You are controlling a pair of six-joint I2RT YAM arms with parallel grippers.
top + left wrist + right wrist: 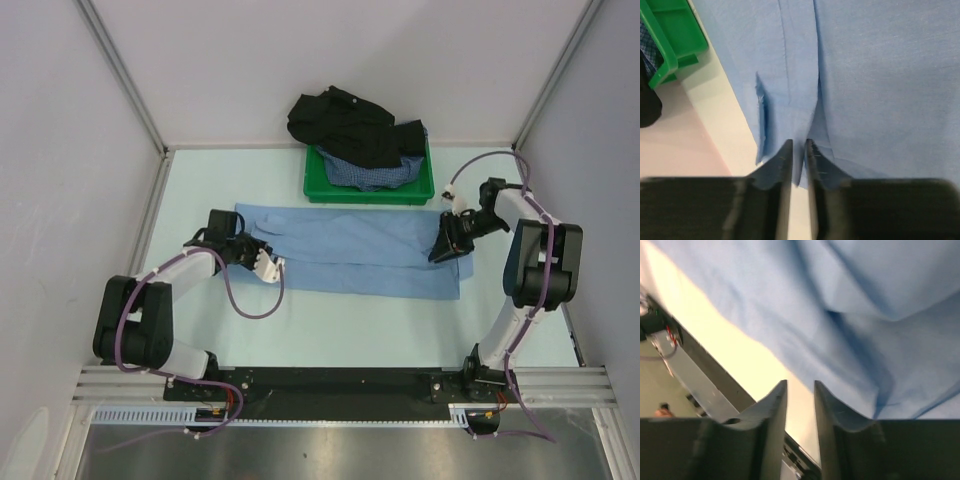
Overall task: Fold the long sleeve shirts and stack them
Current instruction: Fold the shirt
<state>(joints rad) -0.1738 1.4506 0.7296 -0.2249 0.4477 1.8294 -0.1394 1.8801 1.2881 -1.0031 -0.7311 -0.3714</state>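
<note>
The light blue long sleeve shirt (350, 250) lies flat on the table as a long folded band. My left gripper (265, 262) is at its left end. In the left wrist view its jaws (798, 142) stand a narrow slit apart, with a fold of the blue cloth (880, 75) hanging between the tips. My right gripper (443, 252) hovers over the shirt's right end. It is open (800, 382) with only bare table showing between the fingers, and the blue cloth (850, 300) lies just beyond. The black shirt (340, 120) and the dark-blue checked shirt (370, 173) are heaped at the back.
A green plastic tray (318, 190) at the back middle holds the black and checked shirts, and the black one spills over its far rim. The tray (675, 30) also shows in the left wrist view. Grey walls enclose the table on three sides, and a metal rail runs along the near edge.
</note>
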